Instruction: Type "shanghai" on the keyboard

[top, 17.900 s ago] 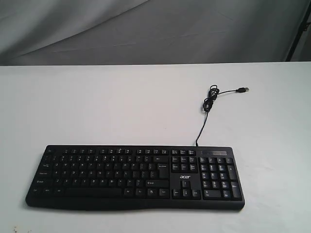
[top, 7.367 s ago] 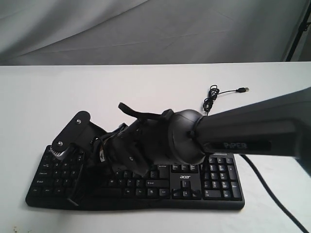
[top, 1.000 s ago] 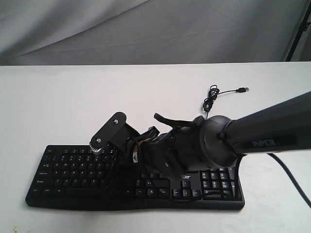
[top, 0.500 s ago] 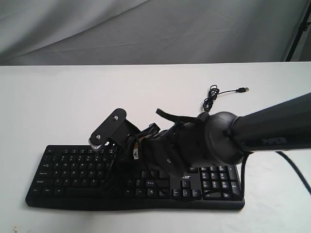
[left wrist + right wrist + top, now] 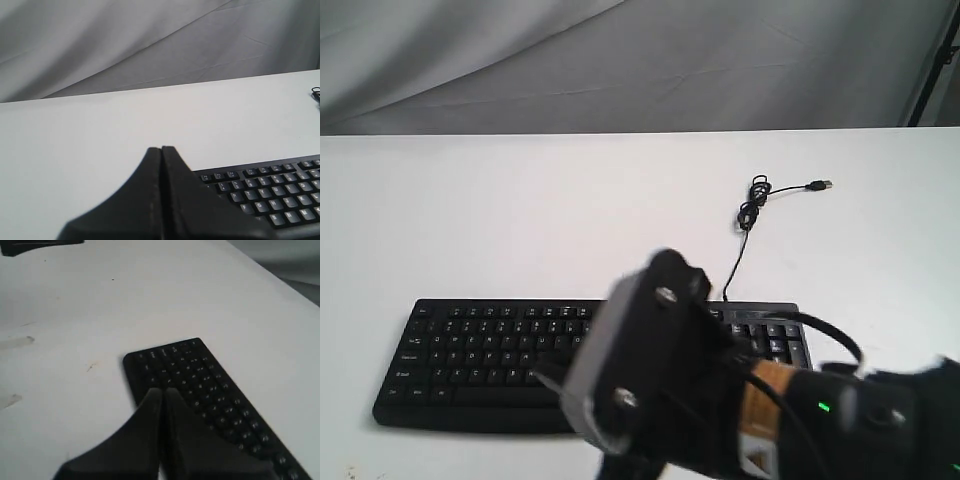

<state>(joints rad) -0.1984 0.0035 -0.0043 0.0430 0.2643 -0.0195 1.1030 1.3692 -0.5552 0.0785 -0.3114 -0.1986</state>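
The black keyboard lies along the white table's front, its legends small and white. My right arm looms blurred in the foreground and covers the keyboard's middle and right part. In the right wrist view my right gripper is shut with nothing in it, its tips hovering over the keyboard near its front edge. My left gripper is also shut and empty; it hovers beside the keyboard's left end. The exterior view does not show the left gripper.
The keyboard's thin black cable coils behind it and ends in a USB plug. A grey cloth backdrop hangs behind the table. The dark object at the top left of the right wrist view is my left gripper.
My right arm has pulled back off the keys toward the front right and now fills the foreground, blurred by motion. The keyboard has stayed where it was.
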